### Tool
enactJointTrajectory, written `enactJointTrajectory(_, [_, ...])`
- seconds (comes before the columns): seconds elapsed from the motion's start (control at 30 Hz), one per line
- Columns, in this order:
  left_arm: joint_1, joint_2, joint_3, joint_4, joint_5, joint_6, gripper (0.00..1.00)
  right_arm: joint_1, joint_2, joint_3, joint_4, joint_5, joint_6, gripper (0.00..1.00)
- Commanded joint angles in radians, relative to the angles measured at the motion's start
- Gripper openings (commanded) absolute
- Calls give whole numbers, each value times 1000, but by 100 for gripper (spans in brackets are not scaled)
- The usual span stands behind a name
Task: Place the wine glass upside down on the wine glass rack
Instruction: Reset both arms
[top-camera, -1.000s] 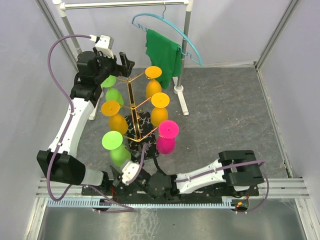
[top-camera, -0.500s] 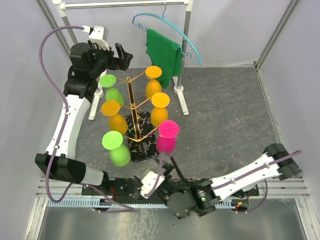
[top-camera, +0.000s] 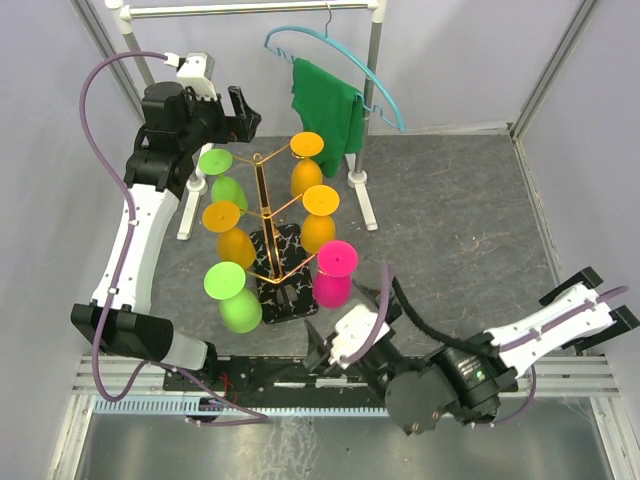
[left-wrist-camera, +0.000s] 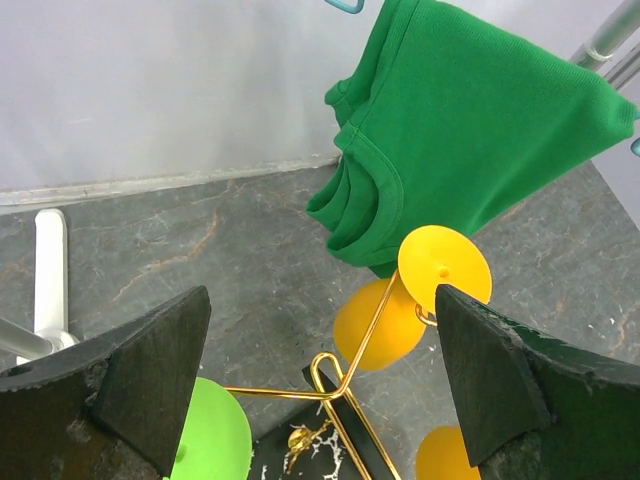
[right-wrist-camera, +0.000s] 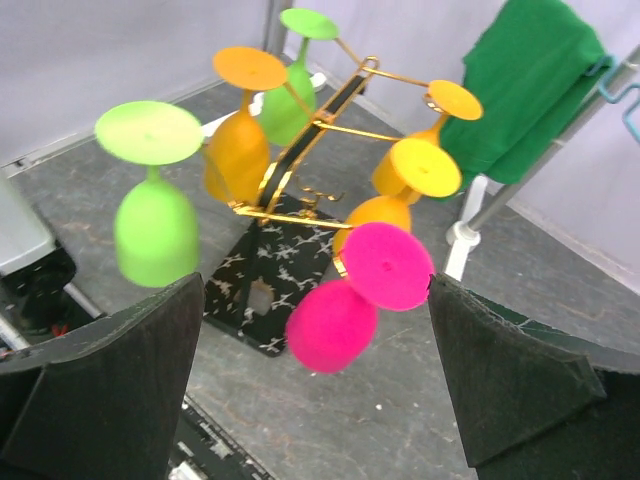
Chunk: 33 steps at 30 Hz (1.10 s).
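The gold wine glass rack (top-camera: 262, 205) stands on its black marbled base (top-camera: 290, 240); it also shows in the left wrist view (left-wrist-camera: 335, 378) and the right wrist view (right-wrist-camera: 300, 170). Several wine glasses hang upside down on it: green ones (top-camera: 240, 312), orange ones (top-camera: 236, 245) and a pink one (top-camera: 332, 288). My left gripper (top-camera: 243, 112) is open and empty, high behind the rack's top (left-wrist-camera: 320, 400). My right gripper (top-camera: 350, 315) is open and empty, just in front of the pink glass (right-wrist-camera: 330, 325), not touching it.
A white clothes rail (top-camera: 250, 8) stands at the back with a blue hanger (top-camera: 340, 55) and a green shirt (top-camera: 325, 100); its foot (top-camera: 360, 180) is right of the rack. Grey walls close in both sides.
My right arm has swung rightward; its gripper moved from beside the front green glass to in front of the pink glass. My left gripper barely moved.
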Motion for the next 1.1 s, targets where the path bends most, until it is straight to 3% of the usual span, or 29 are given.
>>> enactJointTrajectory(0.0, [7,-39,49,8,28,-60,99,-108,-120,-2,66,-52,-105,100])
enactJointTrajectory(0.13, [6,-38,52,7,44,-69,99,-270,-95,62,-20,-179,-109,100])
enactJointTrajectory(0.47, [6,-46,48,-5,52,-68,99,-710,218,431,-159,-690,-95,100])
enactJointTrajectory(0.63, [6,-63,48,-4,47,-69,99,-979,286,576,-235,-854,-52,100])
enactJointTrajectory(0.8, [6,-73,44,-3,39,-62,99,-1244,269,597,-295,-954,-12,100])
enactJointTrajectory(1.07, [6,-70,40,-6,14,-64,99,-1500,213,479,-284,-1042,-15,100])
